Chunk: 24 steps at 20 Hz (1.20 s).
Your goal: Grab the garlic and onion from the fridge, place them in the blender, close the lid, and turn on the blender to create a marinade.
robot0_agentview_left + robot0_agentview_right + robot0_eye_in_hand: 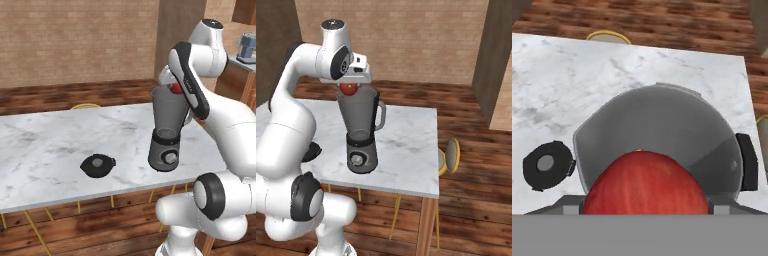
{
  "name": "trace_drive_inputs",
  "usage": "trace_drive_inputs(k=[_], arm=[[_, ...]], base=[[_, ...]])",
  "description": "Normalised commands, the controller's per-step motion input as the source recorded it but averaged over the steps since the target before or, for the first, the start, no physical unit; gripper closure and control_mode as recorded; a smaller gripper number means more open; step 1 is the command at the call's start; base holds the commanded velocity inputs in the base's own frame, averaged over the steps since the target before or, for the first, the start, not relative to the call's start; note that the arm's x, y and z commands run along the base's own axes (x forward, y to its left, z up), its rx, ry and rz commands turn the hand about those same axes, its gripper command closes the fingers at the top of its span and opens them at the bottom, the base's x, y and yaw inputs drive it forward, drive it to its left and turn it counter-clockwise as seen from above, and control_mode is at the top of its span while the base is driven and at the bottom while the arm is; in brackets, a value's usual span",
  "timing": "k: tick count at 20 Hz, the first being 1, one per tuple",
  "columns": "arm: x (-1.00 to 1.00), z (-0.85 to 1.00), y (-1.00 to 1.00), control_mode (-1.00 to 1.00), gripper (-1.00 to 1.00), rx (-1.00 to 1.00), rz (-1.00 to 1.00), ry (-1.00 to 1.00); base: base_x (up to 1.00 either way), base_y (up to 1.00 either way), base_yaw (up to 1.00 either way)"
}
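From the left base view, the gripper (175,86) hung over the blender (167,131), clamped on the onion (176,89); the lid (98,165) lay below on the table (45,150). From the right base view, the onion (349,88) sat at the blender's (360,131) mouth. In the hand view, the onion (646,185) sat gripped directly above the jar (662,125).

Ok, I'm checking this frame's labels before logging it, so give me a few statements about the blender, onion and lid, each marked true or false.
1. The onion is held in the gripper just above the open mouth of the blender. True.
2. The lid sits on top of the jar. False: it lies flat on the marble table, apart from the blender.
3. The blender stands upright on the table. True.
4. The onion already rests at the bottom of the jar. False: it is at the rim, between the fingers.
5. The blender's knob is missing. False: a silver knob shows on its base.
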Motion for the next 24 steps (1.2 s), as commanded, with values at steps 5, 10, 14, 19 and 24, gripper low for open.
trace_drive_inputs(k=[5,10,14,19,24], arm=[[0.34,-0.19,0.0,-1.0,1.0,0.0,0.0,0.0],[0.0,-0.74,0.0,-1.0,1.0,0.0,0.01,0.0],[0.0,-0.84,0.0,-1.0,1.0,0.0,0.02,0.0],[0.0,-0.71,0.0,-1.0,1.0,0.0,0.01,0.0],[0.0,-0.56,0.0,-1.0,1.0,0.0,0.01,0.0]], base=[[0.0,0.0,0.0],[0.0,0.0,0.0],[0.0,0.0,0.0],[0.0,0.0,0.0],[0.0,0.0,0.0]])
